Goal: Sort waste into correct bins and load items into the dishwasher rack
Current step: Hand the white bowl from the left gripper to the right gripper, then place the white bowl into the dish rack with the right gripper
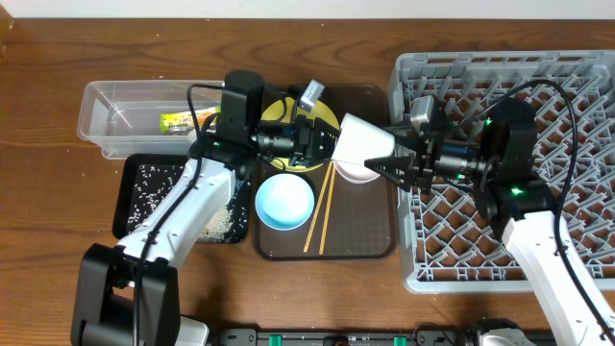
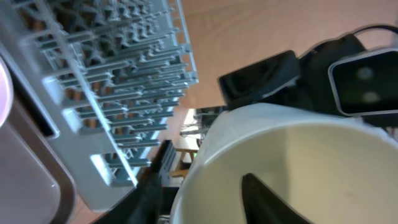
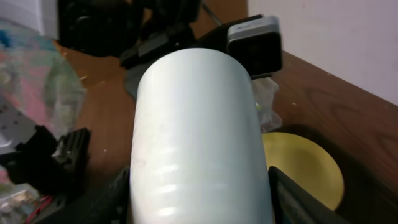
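The small pale cup (image 1: 363, 142) hangs sideways above the brown serving tray, between both grippers. My right gripper (image 1: 389, 161) is shut on the cup's body (image 3: 199, 137), a finger pressed on each side. My left gripper (image 1: 327, 144) is open. It straddles the cup's rim (image 2: 298, 162), one finger inside and one outside, with gaps on both sides. The grey dishwasher rack (image 1: 577, 96) lies at the right, under the right arm. The yellow plate (image 3: 305, 162) lies below the left gripper. The light-blue bowl (image 1: 284, 201), chopsticks (image 1: 322, 207) and white bowl (image 1: 357, 175) sit on the serving tray.
The clear tub (image 1: 125, 115) at the back left holds the printed wrapper (image 1: 183, 122). The black tray (image 1: 144, 192) in front of it holds white rice bits. The brown serving tray (image 1: 365, 231) sits between the bins and the rack.
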